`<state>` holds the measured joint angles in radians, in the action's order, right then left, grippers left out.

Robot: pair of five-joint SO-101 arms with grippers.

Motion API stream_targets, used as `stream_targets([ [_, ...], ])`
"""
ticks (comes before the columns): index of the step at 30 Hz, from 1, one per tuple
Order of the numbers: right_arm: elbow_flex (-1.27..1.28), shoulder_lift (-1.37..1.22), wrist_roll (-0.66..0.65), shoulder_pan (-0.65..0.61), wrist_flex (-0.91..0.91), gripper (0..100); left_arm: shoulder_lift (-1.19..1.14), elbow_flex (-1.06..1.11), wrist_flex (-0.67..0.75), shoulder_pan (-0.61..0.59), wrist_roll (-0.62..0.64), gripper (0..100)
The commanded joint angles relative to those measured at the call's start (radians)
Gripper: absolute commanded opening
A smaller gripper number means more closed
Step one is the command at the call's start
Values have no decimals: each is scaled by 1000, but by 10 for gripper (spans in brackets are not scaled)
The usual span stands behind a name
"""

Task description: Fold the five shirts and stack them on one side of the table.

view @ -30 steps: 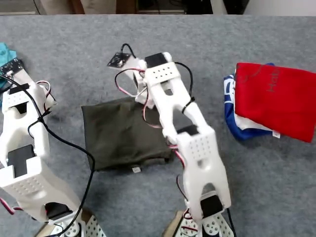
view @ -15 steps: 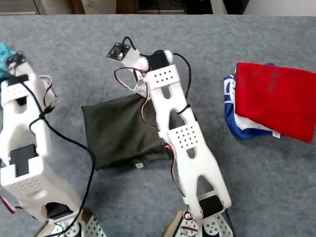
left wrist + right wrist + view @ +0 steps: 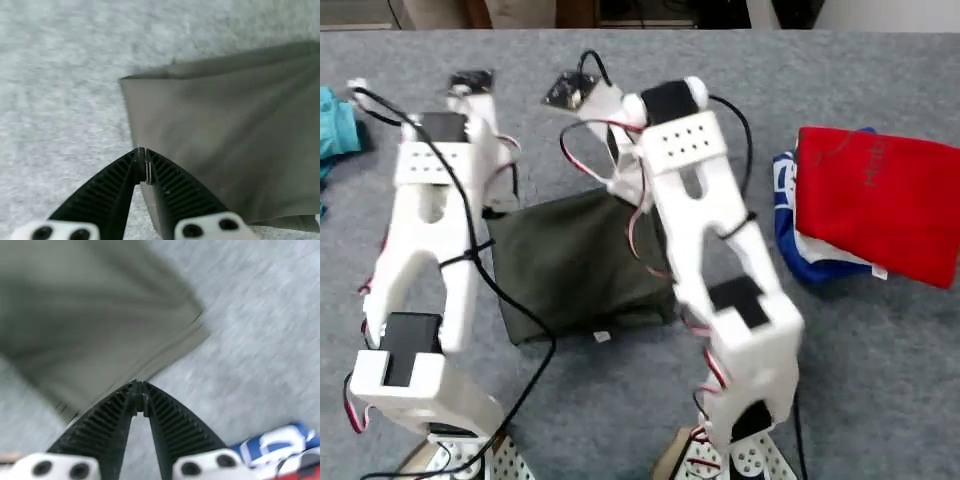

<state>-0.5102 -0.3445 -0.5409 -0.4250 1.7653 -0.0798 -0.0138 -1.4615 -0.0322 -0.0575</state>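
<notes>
Grey felt table (image 3: 880, 350). 1 olive shirt (image 3: 570, 270), 1 teal shirt (image 3: 332, 130), 3-shirt stack (image 3: 880, 200). L gripper (image 3: 140, 156) closed; R gripper (image 3: 139, 389) closed, empty above olive hem.

High camera overhead, wrist cameras close above, seemingly sharing olive shirt (image 3: 570, 265)

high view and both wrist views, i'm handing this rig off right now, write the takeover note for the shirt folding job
Grippers: left gripper is shut and empty above the olive shirt at an edge near a corner; right gripper is shut and empty above another edge of it.
Things: the olive shirt lies mid-table and looks folded. The red shirt tops a stack on the right side, over a white layer and a blue shirt. The teal shirt lies at the left edge.
Done: stack started.
Left: put the olive shirt on the stack, then fold and stack the teal shirt.
</notes>
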Motion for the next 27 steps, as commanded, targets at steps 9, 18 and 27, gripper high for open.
stream_targets([
  [9,779,300,9,5,-404,3,44,379,499,-31,23,20],
  [18,1015,300,3,84,-618,3,-133,282,571,-132,71,20],
  [27,898,423,3,96,-450,3,-358,-58,322,-135,77,20],
])
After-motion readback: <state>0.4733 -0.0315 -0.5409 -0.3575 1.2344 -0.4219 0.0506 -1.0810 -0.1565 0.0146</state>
